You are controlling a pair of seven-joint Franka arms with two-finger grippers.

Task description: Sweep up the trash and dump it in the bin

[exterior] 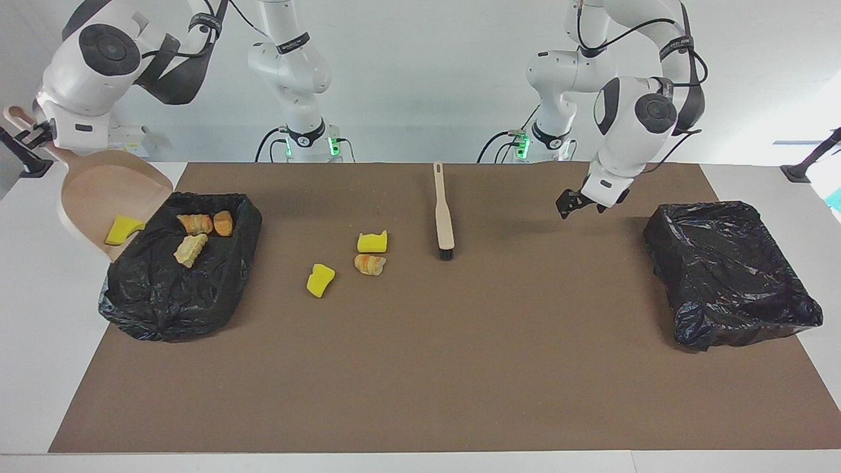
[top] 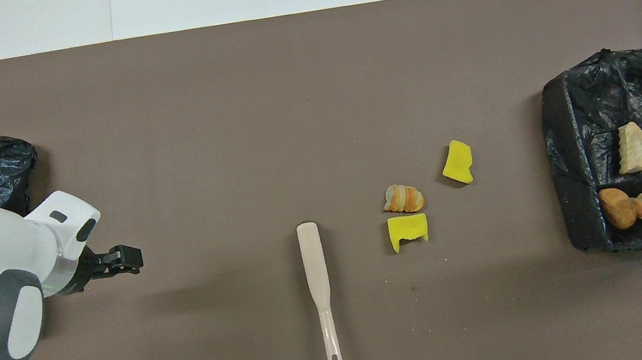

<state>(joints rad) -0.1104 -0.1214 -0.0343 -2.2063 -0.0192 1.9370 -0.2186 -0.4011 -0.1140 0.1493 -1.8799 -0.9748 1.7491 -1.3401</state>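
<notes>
Brown mat [exterior: 460, 368], dustpan [exterior: 105, 194] cut off overhead, right jaws [exterior: 31, 135] gripping it, left jaws [exterior: 579, 202] open.

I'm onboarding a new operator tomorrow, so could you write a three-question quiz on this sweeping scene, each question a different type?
1. True or false: the brush is held by the left gripper.
2. How many pieces of trash lie inside the bin at the right arm's end of the table?
A. one
B. three
C. five
3. Fill in: the one piece not yet out of the tilted dustpan, which the right gripper holds by the handle, is a yellow ____.

Key
1. False; it lies alone on the mat, and the gripper is up over the mat, open.
2. B
3. sponge chunk
</notes>
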